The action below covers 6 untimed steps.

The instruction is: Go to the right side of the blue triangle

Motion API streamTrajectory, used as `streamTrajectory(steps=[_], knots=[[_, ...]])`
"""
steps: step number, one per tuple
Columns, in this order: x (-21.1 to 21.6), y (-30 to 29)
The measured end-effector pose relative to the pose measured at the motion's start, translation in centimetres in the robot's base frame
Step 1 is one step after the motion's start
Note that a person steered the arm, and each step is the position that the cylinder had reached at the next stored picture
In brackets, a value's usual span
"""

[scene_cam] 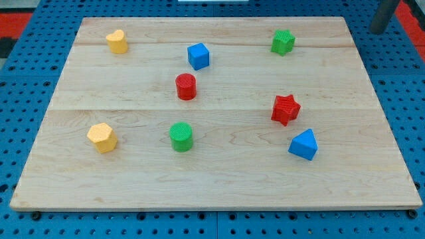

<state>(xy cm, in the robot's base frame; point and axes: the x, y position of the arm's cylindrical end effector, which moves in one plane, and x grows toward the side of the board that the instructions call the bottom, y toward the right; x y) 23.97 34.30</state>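
The blue triangle (303,145) sits on the table (212,192), low on the view's right. My tip (378,30) is well up and to the right of the triangle, beyond the table's far right corner and over the blue pegboard, touching no block. There is no hand to open or shut. The arm ends in a bare rod and it holds nothing.

The free spot to the right of the triangle has only bare wood around it, so a straight run down from my tip looks clear. The main risk is the finish. If I come in leftward with too much travel, I would hit the triangle's right face and shove it left or spin it, and the target would move away from me.

The red star (285,109) is just above and slightly left of the triangle. A path that drifts left would clip it and might drive it into the triangle. The green block (283,42), far above the triangle, lies close to a leftward detour too.

Stopping early is another risk, as it would leave me above and to the right of the triangle, not beside it.
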Motion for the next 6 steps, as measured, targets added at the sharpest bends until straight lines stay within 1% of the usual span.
streamTrajectory(steps=[4, 5, 6], knots=[[0.0, 0.0], [1.1, 0.2], [8.2, -0.9]])
